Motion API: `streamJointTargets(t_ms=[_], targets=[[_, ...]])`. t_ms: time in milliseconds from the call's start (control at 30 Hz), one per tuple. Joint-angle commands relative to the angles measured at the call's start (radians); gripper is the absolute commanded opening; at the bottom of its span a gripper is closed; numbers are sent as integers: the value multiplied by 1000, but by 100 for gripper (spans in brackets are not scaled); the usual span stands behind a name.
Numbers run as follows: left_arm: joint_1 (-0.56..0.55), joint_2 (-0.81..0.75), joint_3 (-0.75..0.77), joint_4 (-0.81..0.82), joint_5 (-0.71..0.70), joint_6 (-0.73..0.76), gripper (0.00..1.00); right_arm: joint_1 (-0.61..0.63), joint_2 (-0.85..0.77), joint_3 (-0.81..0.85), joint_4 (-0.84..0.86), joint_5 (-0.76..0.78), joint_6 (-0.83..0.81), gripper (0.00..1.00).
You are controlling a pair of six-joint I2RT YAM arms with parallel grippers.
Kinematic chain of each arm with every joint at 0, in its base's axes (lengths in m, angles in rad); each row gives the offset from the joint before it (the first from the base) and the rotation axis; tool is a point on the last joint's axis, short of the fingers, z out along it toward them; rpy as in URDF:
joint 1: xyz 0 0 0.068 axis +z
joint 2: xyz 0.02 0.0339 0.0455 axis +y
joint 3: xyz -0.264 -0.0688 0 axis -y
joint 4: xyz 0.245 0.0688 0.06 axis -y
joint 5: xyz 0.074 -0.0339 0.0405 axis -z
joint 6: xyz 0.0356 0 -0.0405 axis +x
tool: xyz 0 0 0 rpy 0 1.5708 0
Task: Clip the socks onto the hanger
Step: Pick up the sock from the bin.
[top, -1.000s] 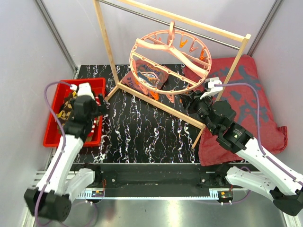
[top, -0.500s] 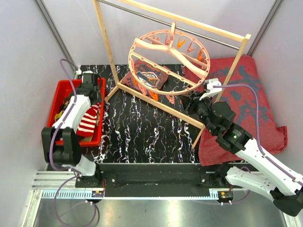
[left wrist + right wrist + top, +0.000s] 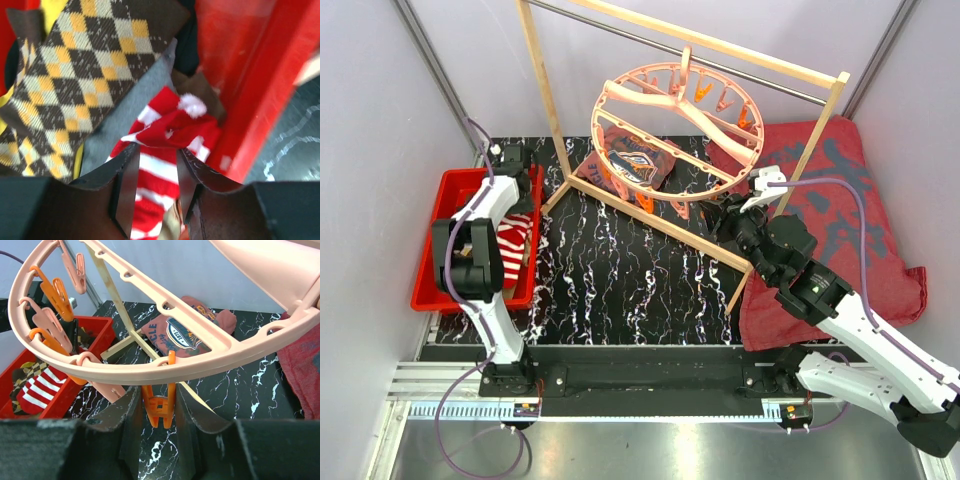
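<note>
The salmon-pink ring hanger [image 3: 670,195] hangs from the wooden rack. My right gripper [image 3: 157,390] is shut on an orange clip [image 3: 160,402] under the hanger's near rim [image 3: 200,357]. The socks lie in a red bin [image 3: 430,270] on the left. My left gripper [image 3: 156,150] reaches down into the bin. Its jaws have narrowed onto the red-white striped sock [image 3: 155,170], and the cloth bunches up at the fingertips. A brown-tan argyle sock [image 3: 85,60], a grey sock [image 3: 125,100] and a bit of a yellow one [image 3: 52,7] lie beside it.
The wooden rack's base bar [image 3: 650,215] crosses the black marbled table diagonally. A large dark-red patterned cloth [image 3: 850,200] covers the right side. A reddish printed cloth [image 3: 635,160] lies under the hanger. The bin's red wall [image 3: 250,75] stands right of my left fingers.
My left arm has swung toward the far end of the bin, and its jaws have gone from wide open to narrowed on the striped sock. The right arm has held still.
</note>
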Motion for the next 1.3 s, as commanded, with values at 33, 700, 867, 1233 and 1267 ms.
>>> streamJointTargets(t_ms=[33, 700, 867, 1233, 1267], targets=[[22, 95, 101, -18, -19, 21, 31, 9, 1, -10, 42, -8, -22, 0], [7, -203, 2, -32, -62, 79, 0, 9, -7, -27, 49, -70, -13, 0], [2, -334, -66, -32, -62, 77, 0, 9, -11, -21, 45, -76, -22, 0], [-37, -603, -150, 46, 122, 119, 0, 10, -17, 1, 15, -91, -37, 0], [-51, -632, -171, 54, 160, 125, 0, 9, -20, 2, 16, -96, -42, 0]])
